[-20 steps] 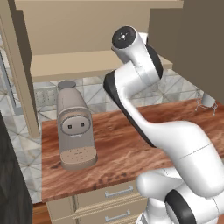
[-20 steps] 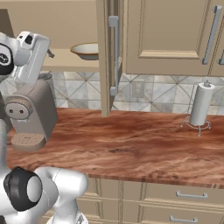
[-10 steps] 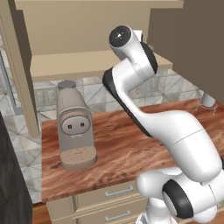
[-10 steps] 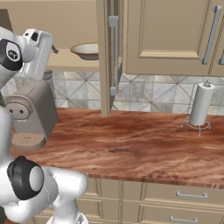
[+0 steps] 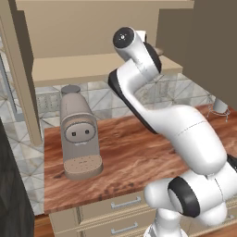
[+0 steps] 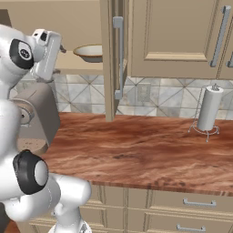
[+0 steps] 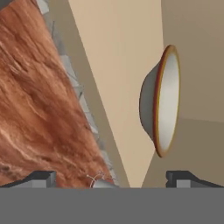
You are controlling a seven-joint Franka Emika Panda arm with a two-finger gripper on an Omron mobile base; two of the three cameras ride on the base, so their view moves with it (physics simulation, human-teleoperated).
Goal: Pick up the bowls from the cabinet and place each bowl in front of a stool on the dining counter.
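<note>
Since the earlier frame the arm has swung its hand further up toward the open cabinet. The gripper hangs with jaws wide and empty (rolled sideways, probably to straddle the rim), just short of the cream bowl on the cabinet's shelf, which has not moved.

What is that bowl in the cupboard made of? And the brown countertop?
The bowl looks like glazed ceramic: smooth cream surface with a thin brownish rim. The countertop looks like polished wood, going by its reddish-brown streaky grain, though it might be a wood-look coating.
</note>
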